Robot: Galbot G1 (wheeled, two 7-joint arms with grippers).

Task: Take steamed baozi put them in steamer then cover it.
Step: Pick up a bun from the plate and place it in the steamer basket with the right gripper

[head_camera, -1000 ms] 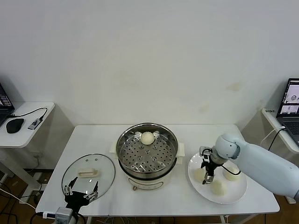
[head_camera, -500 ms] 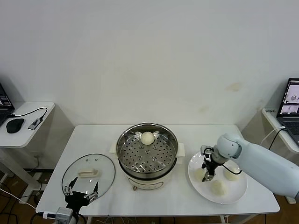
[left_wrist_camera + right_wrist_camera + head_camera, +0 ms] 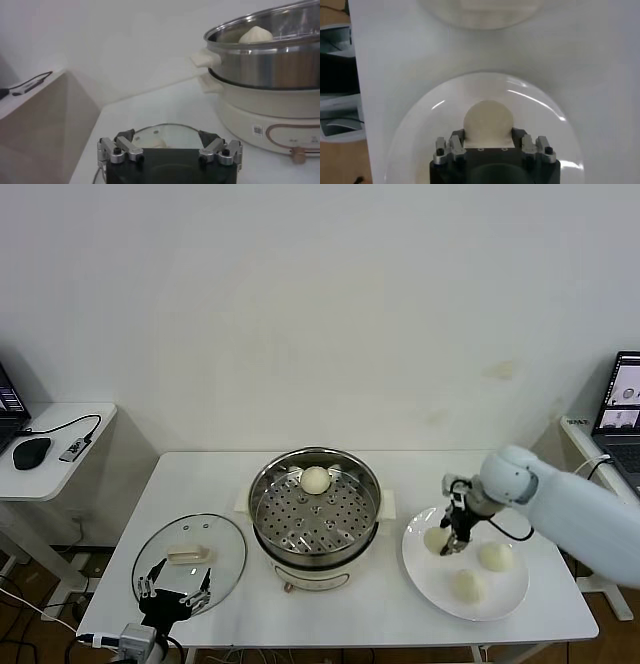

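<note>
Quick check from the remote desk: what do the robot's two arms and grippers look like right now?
The right arm wears a smooth pale blue-white shell with a rounded wrist joint and a thin black cable looping beside it. The right gripper is black. The left gripper has a black body, silver metal finger mounts with dark screws, and black fingertips.

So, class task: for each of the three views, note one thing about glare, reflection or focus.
Head view: the steamer rim shines evenly, with soft, weak shadows on the table. Left wrist view: the steamer wall mirrors pale surroundings, and the near left gripper looks soft. Right wrist view: curved highlights streak the plate rim beside the held baozi.
</note>
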